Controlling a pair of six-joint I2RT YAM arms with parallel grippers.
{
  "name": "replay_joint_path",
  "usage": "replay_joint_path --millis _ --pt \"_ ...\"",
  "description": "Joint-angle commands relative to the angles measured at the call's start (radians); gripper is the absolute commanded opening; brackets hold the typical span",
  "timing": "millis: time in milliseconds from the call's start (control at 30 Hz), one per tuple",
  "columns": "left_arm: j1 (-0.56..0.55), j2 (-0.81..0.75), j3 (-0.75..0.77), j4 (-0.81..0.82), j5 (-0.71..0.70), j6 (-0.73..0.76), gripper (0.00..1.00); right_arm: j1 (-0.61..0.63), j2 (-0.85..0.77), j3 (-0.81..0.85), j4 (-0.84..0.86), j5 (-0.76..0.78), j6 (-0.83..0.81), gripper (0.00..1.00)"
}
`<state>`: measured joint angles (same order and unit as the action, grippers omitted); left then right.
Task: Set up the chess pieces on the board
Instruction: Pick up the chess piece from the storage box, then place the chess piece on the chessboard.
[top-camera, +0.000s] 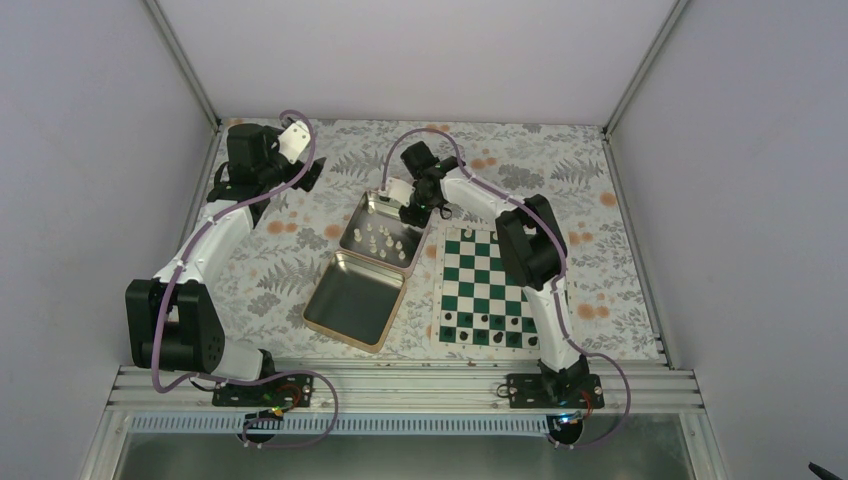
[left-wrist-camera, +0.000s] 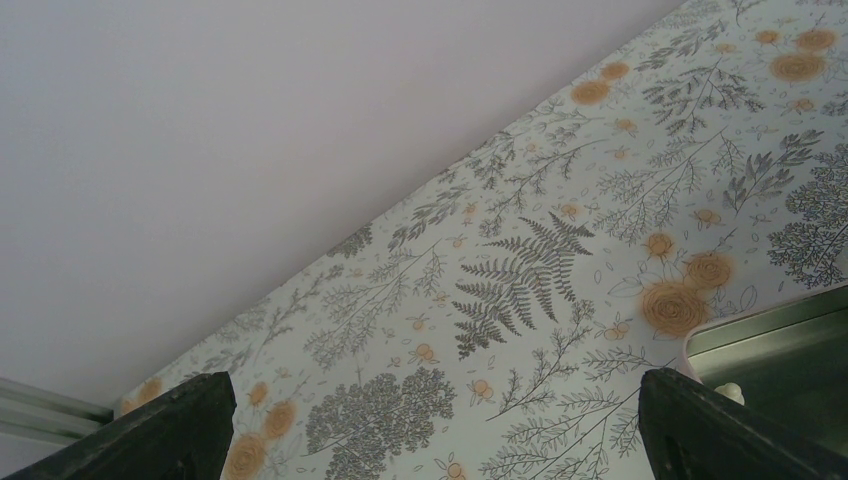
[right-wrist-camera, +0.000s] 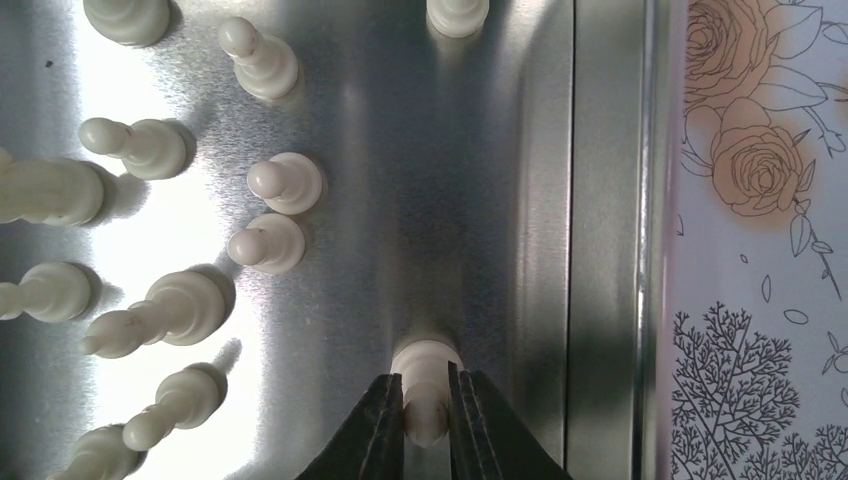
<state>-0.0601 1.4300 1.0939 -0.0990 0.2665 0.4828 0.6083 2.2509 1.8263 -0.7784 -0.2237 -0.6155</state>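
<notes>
Several cream-white chess pieces (right-wrist-camera: 275, 180) stand in the silver tin's tray (top-camera: 352, 225). My right gripper (right-wrist-camera: 427, 410) reaches down into the tray and is closing on one white chess piece (right-wrist-camera: 425, 372), with a pad on either side of it; the piece's base rests on the tin floor near the right wall. The same gripper (top-camera: 412, 212) is at the tray's far right corner in the top view. The green and white board (top-camera: 483, 275) lies right of the tin. My left gripper (left-wrist-camera: 445, 440) is open over bare tablecloth, far left of the tin (left-wrist-camera: 770, 330).
Small dark pieces (top-camera: 485, 338) line the board's near rows. The tin's empty lid (top-camera: 355, 305) lies open toward the near edge. The tray's right wall (right-wrist-camera: 600, 250) stands close beside the piece being grasped. Grey walls enclose the flowered table.
</notes>
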Motion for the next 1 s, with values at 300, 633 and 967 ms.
replay_joint_path --millis 300,633,967 --pt "-0.001 -0.007 -0.003 0.010 0.017 0.002 1.00 0.009 -0.135 0.038 0.005 -0.041 0.029 0.07" --pt "-0.002 -0.013 0.007 0.005 -0.001 0.005 1.00 -0.165 -0.439 -0.017 -0.073 -0.066 0.037 0.07" --pt "-0.003 0.000 0.013 0.003 0.007 0.005 1.00 -0.309 -0.614 -0.334 -0.029 -0.062 -0.002 0.07"
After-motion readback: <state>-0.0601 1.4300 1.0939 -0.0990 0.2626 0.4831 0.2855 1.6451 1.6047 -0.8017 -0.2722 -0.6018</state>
